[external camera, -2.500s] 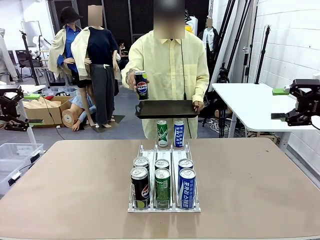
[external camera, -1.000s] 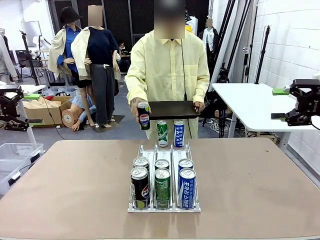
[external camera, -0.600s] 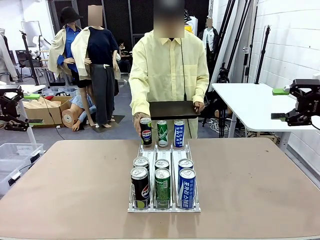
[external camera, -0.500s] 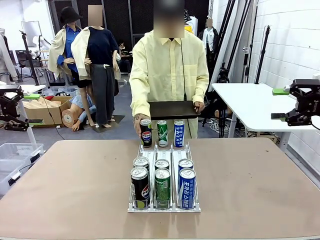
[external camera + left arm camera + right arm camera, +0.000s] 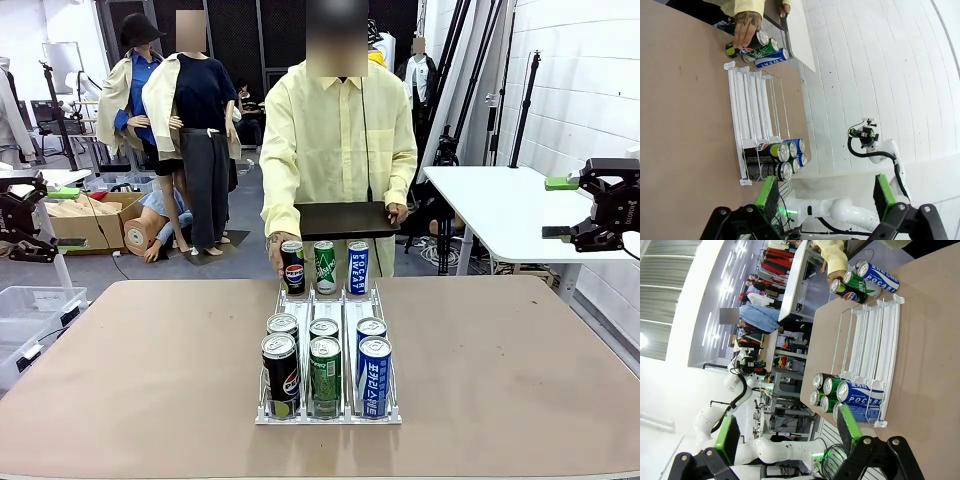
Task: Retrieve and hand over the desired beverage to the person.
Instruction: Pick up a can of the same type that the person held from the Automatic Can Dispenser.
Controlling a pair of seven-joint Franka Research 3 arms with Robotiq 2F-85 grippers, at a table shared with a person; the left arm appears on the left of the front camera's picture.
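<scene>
The person (image 5: 338, 140) in a pale-yellow shirt stands at the far side of the table, with one hand (image 5: 276, 250) around a Pepsi can (image 5: 292, 267) at the far end of the white can rack (image 5: 329, 300). Beside that can stand a green can (image 5: 325, 267) and a blue Pocari can (image 5: 358, 267). Six more cans fill the rack's near end, led by a Pepsi (image 5: 280, 375), a green can (image 5: 325, 376) and a blue can (image 5: 373, 376). My left gripper (image 5: 62, 217) (image 5: 826, 200) and right gripper (image 5: 558, 208) (image 5: 790, 435) hang open off the table's sides, holding nothing.
The person's other hand holds a black tray (image 5: 345, 218) at waist height behind the rack. A white side table (image 5: 500, 205) stands at the back right, and clear bins (image 5: 30, 310) sit left of the brown table (image 5: 130, 380).
The person has lowered the Pepsi can from chest height and set it at the far end of the rack's left lane, with the hand still on it. Both arms are unmoved.
</scene>
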